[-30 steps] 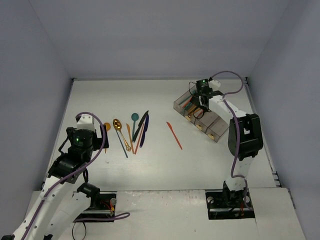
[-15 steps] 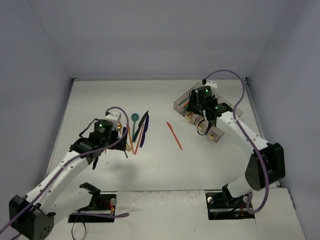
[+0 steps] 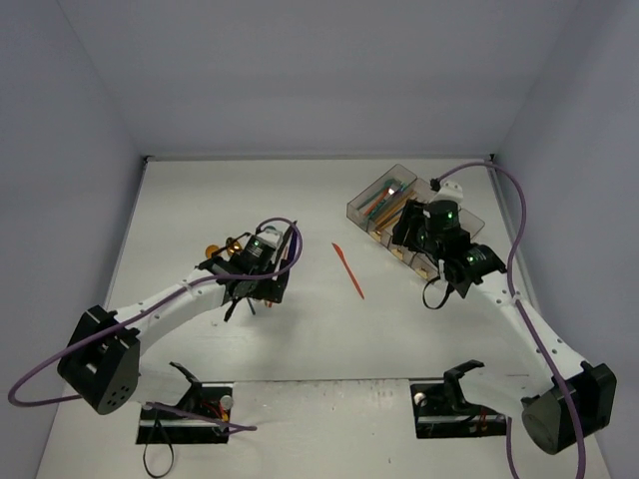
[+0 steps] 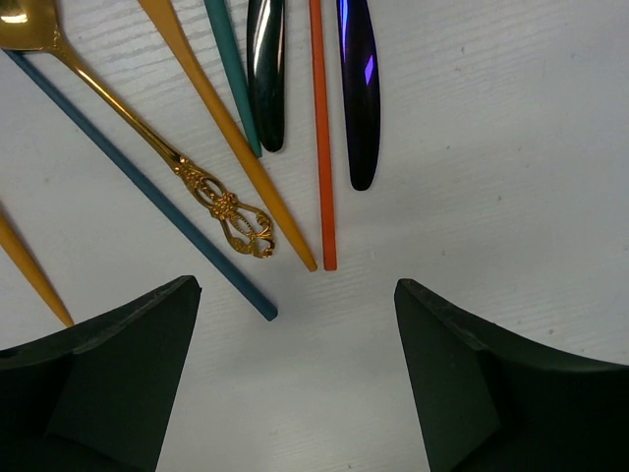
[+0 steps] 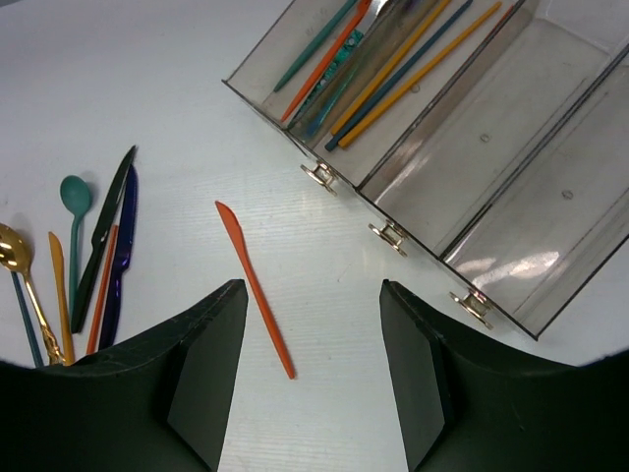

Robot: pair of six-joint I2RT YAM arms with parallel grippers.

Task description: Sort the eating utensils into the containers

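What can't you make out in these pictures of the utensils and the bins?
- Left wrist view: the top edge cuts off the heads of the loose utensils, so most types are unclear.
- Right wrist view: the bins run past the top and right edges; their far ends are unseen.
- Top view: the left gripper covers most of the pile; the right arm hides several bins.

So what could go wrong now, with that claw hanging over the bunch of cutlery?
1. The left gripper is open over handles that lie almost touching: the gold spoon, a yellow handle and an orange stick. Closing here might pinch two at once or knock the others askew.
2. The orange knife lies flat on the table. It is so thin that it could slip from the right gripper.
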